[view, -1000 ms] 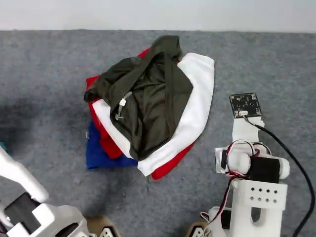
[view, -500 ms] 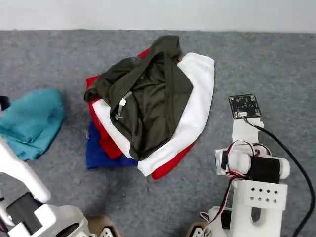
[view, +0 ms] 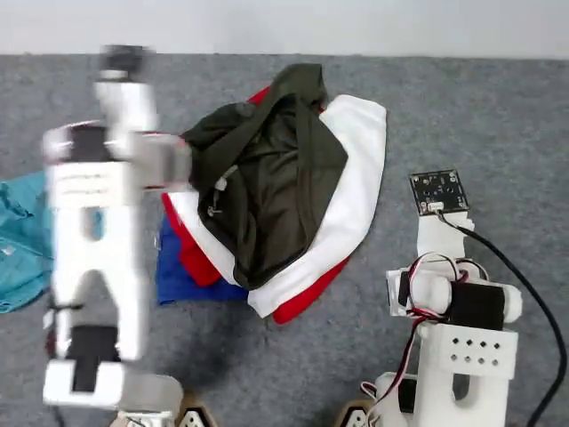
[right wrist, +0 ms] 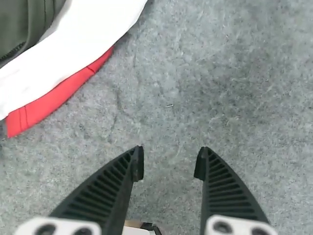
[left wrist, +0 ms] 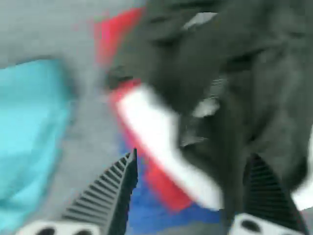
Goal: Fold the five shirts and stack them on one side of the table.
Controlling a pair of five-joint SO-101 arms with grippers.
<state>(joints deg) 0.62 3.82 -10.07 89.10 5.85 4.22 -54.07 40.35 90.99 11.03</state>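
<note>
A heap of shirts lies mid-table: a dark olive shirt on top, a white shirt under it, then a red shirt and a blue shirt. A teal shirt lies crumpled apart at the left edge. My left arm stretches over the table between the teal shirt and the heap. Its gripper hangs open above the heap's edge, holding nothing. My right gripper stands open over bare carpet just beside the white shirt and red shirt.
Grey carpet covers the table, with free room to the right of the heap and along the front. The right arm's base and cable sit at the front right. A pale wall strip runs along the back edge.
The left arm has swung from the front left corner up over the table toward the heap. The teal shirt came into view at the left and now lies partly behind that arm.
</note>
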